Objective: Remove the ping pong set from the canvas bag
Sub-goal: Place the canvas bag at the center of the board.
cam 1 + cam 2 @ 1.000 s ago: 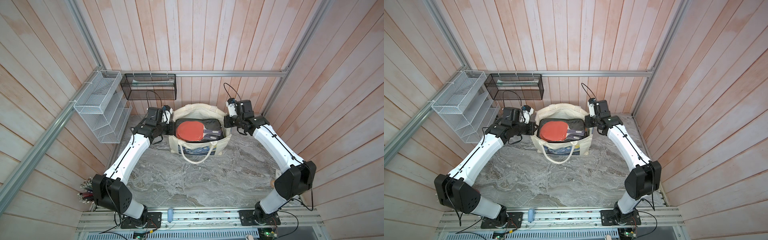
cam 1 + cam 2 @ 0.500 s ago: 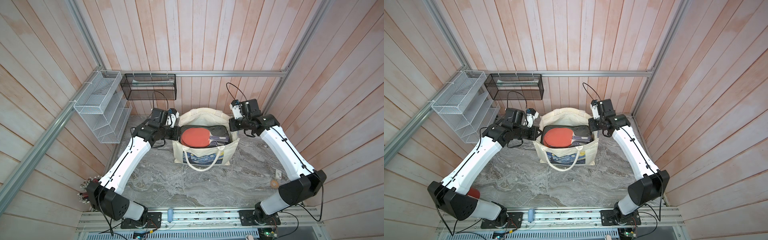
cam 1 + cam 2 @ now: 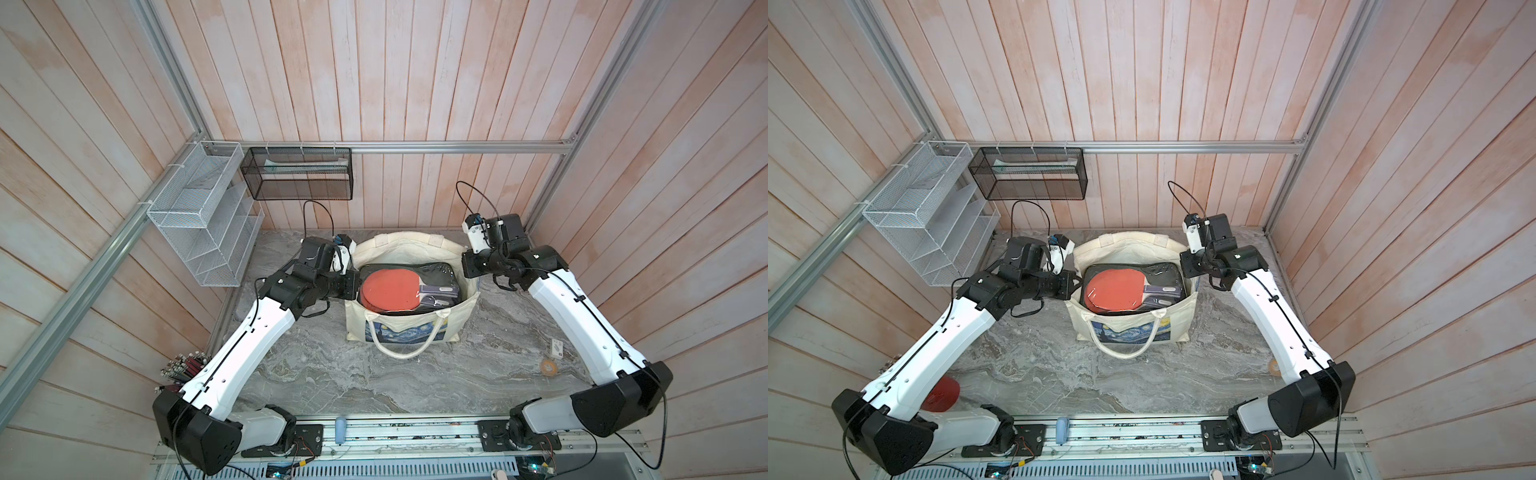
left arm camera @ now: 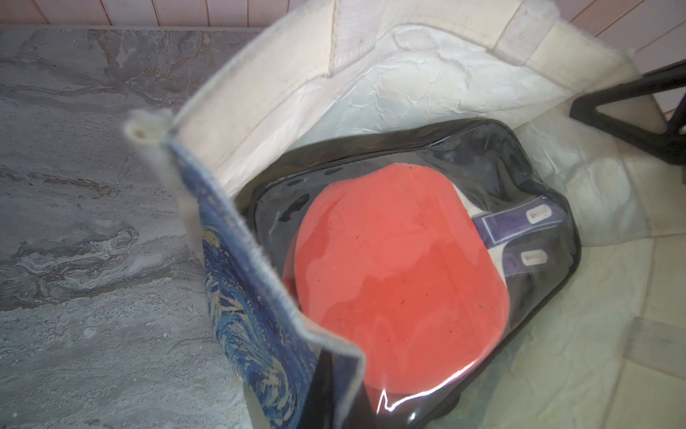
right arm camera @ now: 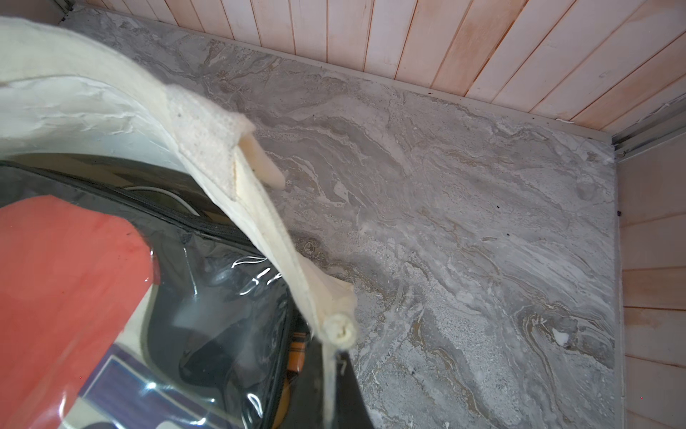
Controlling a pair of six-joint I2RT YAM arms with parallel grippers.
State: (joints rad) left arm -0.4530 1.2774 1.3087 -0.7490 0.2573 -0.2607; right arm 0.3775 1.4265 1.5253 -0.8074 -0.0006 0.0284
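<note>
the canvas bag (image 3: 360,326) stands upright on the grey marble table (image 3: 332,374), near the back wall, with its mouth pulled wide between the two arms. inside it lies the ping pong set (image 3: 405,289), flat and close under the rim: a clear zip case with a red paddle (image 3: 388,286) in it (the purple handles point toward the right arm). the left gripper (image 3: 352,286) is at the left edge of the mouth, just beside the round red end of the set. its jaws are pressed together on the cloth of the rim; in the left wrist view a dark finger (image 4: 321,382) shows at the folded hem. the right gripper (image 3: 468,266) is at the opposite edge, beside the handle end of the case, and it is also closed tight on the rim cloth, as the right wrist view shows. as far as i can see, neither claw touches the set itself.
</note>
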